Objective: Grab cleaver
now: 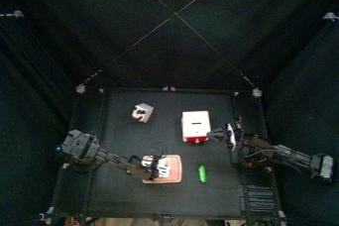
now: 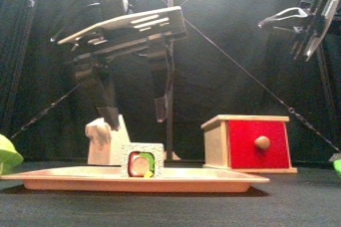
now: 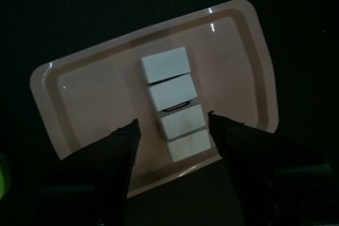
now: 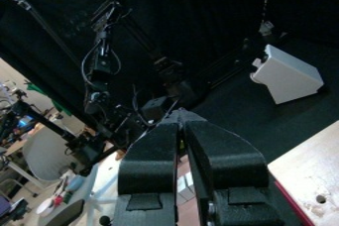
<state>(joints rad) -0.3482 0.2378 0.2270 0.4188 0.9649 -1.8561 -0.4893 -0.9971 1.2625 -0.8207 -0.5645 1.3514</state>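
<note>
There is a small light-grey and white block at the back left of the table. In the front view the block stands behind the pink tray. My left gripper hangs open above that tray, well in front of the block. In the left wrist view the left gripper straddles a row of white blocks lying in the tray. My right gripper is shut, held high at the right beside the white-and-red box. The light-grey and white block lies far beyond it.
The white-and-red box stands right of centre. A green thing lies right of the tray near the front edge. A rolled piece shows end-on in the tray. Black curtains close in the table.
</note>
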